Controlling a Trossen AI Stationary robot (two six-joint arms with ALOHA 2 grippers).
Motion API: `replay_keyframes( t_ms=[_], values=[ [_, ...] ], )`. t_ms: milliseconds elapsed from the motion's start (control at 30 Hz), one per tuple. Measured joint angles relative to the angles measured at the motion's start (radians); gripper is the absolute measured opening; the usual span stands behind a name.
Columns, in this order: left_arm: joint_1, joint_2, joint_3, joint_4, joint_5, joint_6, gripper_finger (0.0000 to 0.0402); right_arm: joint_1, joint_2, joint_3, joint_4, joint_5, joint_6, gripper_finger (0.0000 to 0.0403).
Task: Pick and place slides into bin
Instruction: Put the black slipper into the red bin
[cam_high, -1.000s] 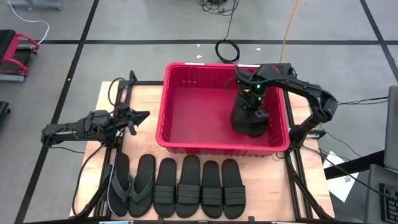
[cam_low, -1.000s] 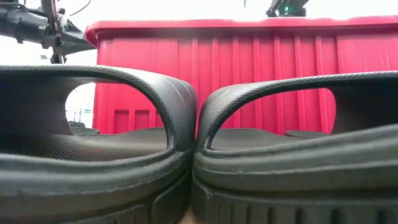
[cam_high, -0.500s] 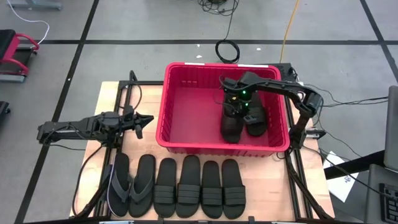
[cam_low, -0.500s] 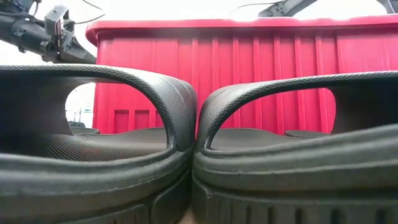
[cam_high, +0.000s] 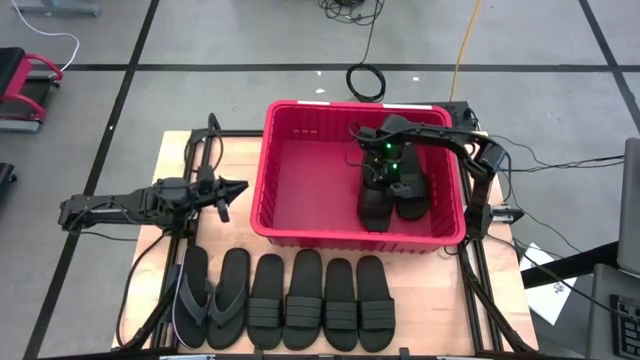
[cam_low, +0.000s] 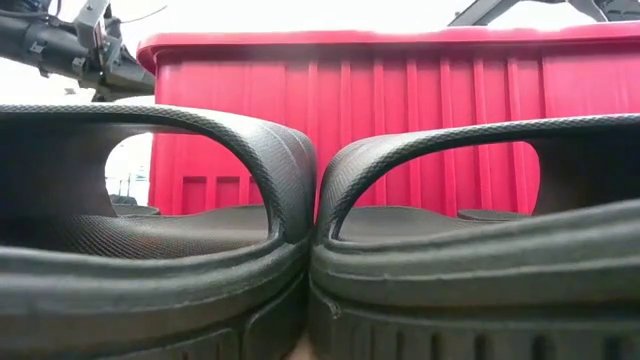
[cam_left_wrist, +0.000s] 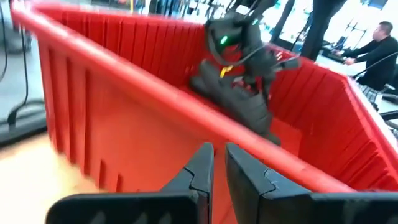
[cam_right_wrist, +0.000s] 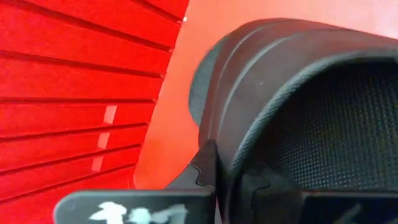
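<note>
Right gripper (cam_high: 385, 178): fingers clamped on a banded slide (cam_high: 374, 203) inside the bin (cam_high: 300, 236).
Left gripper (cam_left_wrist: 217, 163): fingers nearly closed, empty.
Risk: slide snagged on release.

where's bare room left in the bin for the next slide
The bin's left and middle floor is bare. Its right end is crowded: two slides lie there, the right tool on them. Left tool waits outside the bin's left wall.

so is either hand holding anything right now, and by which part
The right hand, down inside the bin, is shut on a slide, gripping it at the edge of its wide band. The left hand holds nothing, its fingers shut, beside the bin.
</note>
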Motion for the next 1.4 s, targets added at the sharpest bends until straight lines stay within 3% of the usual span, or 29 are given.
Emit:
replay_keyframes(
  t_ms=[300,800,967,1267,1400],
  values=[
    [0.000,0.000,0.000,0.091,-0.001,0.067,0.0037,-0.041,0.014,-0.002,0.003,-0.014,-0.013,0.0004],
    [0.000,0.000,0.000,0.088,0.001,0.065,0.0037,-0.064,0.029,-0.002,0.103,0.081,0.013,0.0005],
    [0.000,0.000,0.000,0.087,0.008,0.063,0.0037,-0.063,0.029,-0.002,0.153,0.094,0.076,0.0035],
    [0.000,0.000,0.000,0.087,0.008,0.062,0.0037,-0.040,0.022,-0.001,0.173,0.251,0.162,0.0095],
    [0.000,0.000,0.000,0.086,0.009,0.061,0.0037,-0.030,-0.003,0.000,0.200,0.270,0.194,0.0106]
  ],
)
